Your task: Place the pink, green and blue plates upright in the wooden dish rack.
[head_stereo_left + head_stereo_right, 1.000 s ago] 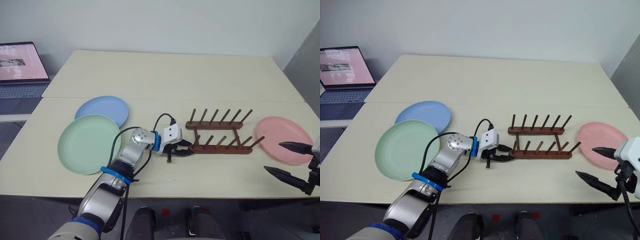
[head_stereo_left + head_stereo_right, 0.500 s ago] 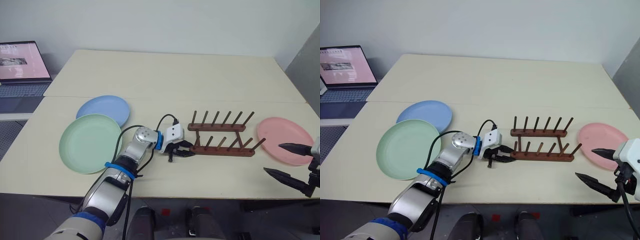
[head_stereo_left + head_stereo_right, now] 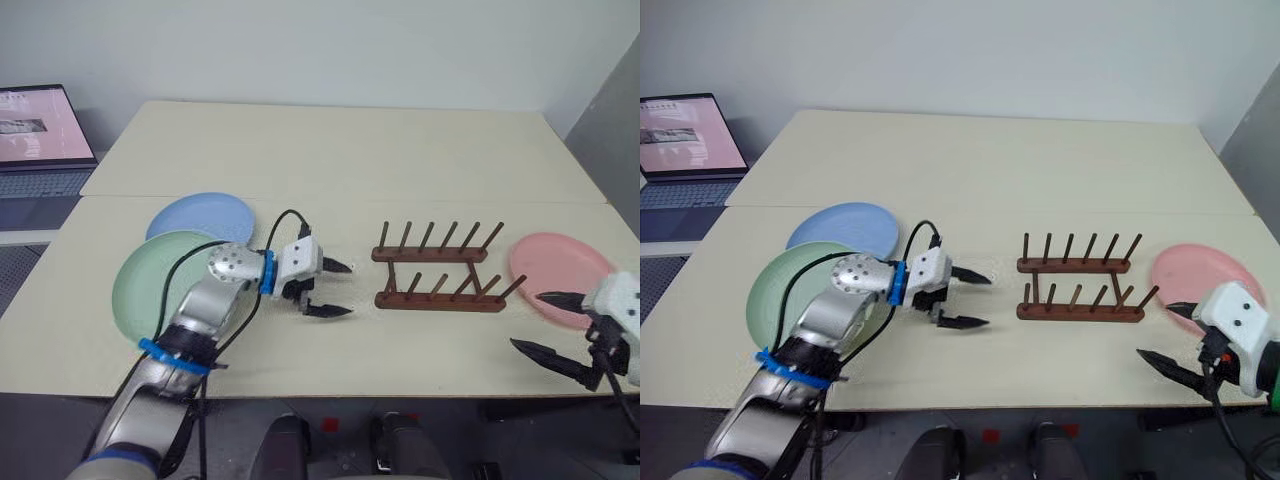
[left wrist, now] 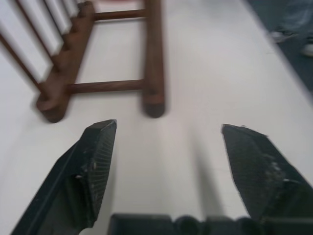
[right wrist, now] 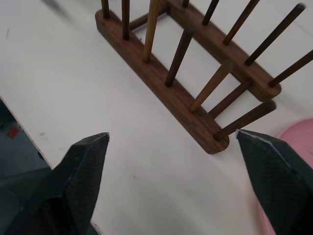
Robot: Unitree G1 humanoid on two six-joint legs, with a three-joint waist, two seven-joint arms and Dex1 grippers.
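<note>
On my far left I saw a laptop (image 3: pixel 35 135) open beside the table (image 3: pixel 330 150), well away from either gripper. Next came the blue plate (image 3: pixel 200 215) lying flat, with the green plate (image 3: pixel 150 285) flat in front of it and overlapping its near edge; my left arm lay across the green plate, so both plates were behind that arm's jaws rather than ahead of them.

My left gripper (image 3: pixel 330 288) hung over bare tabletop with its jaws wide apart and nothing between them. In the left wrist view the two fingers (image 4: pixel 93 166) framed empty table, and the rack (image 4: pixel 98 58) sat just ahead of the tips, apart from them, its near end in line with the gap.

The rack (image 3: pixel 437 270) stood in the middle of the table, between my two grippers, with every slot between its pegs empty.

The pink plate (image 3: pixel 555 275) lay flat just past the rack's right end. My right gripper (image 3: pixel 548 322) hovered at the table's near edge, jaws spread wide and holding nothing. Its upper tip reached over the plate's near rim; I could not tell whether it touched. In the right wrist view the rack lay ahead of the jaws and the pink rim (image 5: pixel 293 142) beside one finger.
</note>
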